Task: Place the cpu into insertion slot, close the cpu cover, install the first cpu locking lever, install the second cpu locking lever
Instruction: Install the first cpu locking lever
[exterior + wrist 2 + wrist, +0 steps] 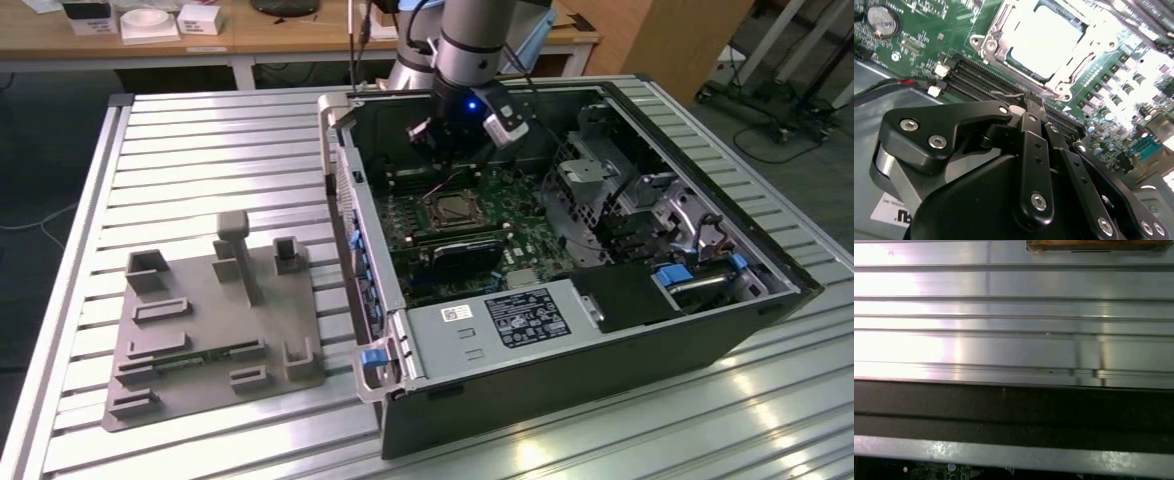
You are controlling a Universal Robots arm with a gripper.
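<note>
On the tabletop (200, 130), a grey fixture tray (207, 325) lies at the exterior view's left. Right of it, the hand (451, 150) hovers inside the open computer case (574, 360), just above the chip (458, 208) seated in its socket (1054, 45); it is fully shut, holding nothing.

I see an open computer case (694, 330) on the ribbed metal table (200, 130). To the exterior view's left sits a grey fixture tray (200, 330). Black memory slots (979, 80) and a coin battery (879, 20) show in the second wrist view.
</note>
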